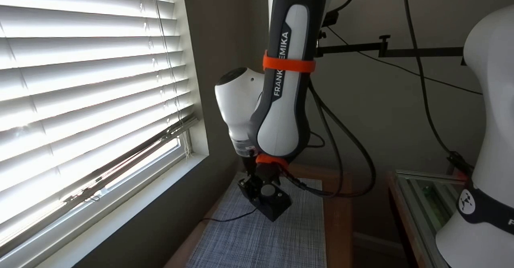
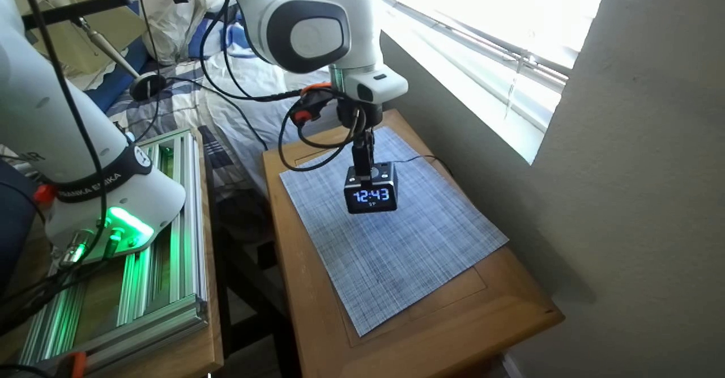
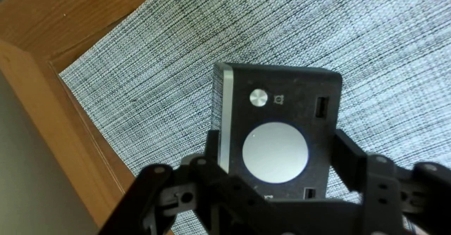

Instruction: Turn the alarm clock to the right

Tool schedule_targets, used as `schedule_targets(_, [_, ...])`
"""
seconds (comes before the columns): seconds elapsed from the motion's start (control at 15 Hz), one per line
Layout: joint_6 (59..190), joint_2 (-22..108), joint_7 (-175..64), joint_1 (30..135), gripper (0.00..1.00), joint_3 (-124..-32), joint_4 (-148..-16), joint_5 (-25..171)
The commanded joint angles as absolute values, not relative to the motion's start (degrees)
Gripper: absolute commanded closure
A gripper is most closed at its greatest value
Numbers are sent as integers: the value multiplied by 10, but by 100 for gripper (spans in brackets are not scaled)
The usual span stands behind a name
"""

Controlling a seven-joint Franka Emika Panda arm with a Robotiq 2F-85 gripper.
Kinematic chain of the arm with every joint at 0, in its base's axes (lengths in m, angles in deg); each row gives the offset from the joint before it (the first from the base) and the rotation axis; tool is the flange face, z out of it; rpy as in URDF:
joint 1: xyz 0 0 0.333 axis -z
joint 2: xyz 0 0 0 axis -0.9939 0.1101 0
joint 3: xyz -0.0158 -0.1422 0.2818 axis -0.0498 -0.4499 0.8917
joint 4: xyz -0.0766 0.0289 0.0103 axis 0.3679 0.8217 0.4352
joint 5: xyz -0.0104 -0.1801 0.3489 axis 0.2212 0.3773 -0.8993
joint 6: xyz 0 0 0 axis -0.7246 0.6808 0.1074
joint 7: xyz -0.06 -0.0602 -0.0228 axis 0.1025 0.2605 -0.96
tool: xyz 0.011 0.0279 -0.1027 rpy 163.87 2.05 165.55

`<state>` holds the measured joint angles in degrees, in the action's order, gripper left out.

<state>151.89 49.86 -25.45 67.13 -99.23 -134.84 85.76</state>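
The alarm clock, small and black, sits over the grey mat in both exterior views point(image 1: 274, 209) point(image 2: 371, 199). Its lit face reads 12:43 and is turned toward the camera in an exterior view. In the wrist view its top point(image 3: 282, 117) shows a large silver disc and a small silver button, with the face side to the left. A thin cord point(image 2: 422, 157) leads off behind it toward the wall. My gripper point(image 3: 275, 143) is around the clock, one finger against the face side and one against the back side point(image 2: 367, 175). The clock hangs slightly above the mat.
The woven grey mat point(image 2: 391, 270) lies on a wooden table point(image 2: 453, 338). A wall and a window point(image 2: 464, 77) with blinds point(image 1: 92, 79) stand along one side. Cable loops point(image 2: 311, 167) hang beside the wrist. The robot base's metal frame point(image 2: 184, 242) stands across a gap.
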Motion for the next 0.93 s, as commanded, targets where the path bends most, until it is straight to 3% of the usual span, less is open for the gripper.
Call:
schedule_targets(0.0, [1517, 469, -302, 672, 48, -993, -1367, 898])
schedule_targets(0.87, [1524, 487, -462, 740, 48, -910, -1357, 884])
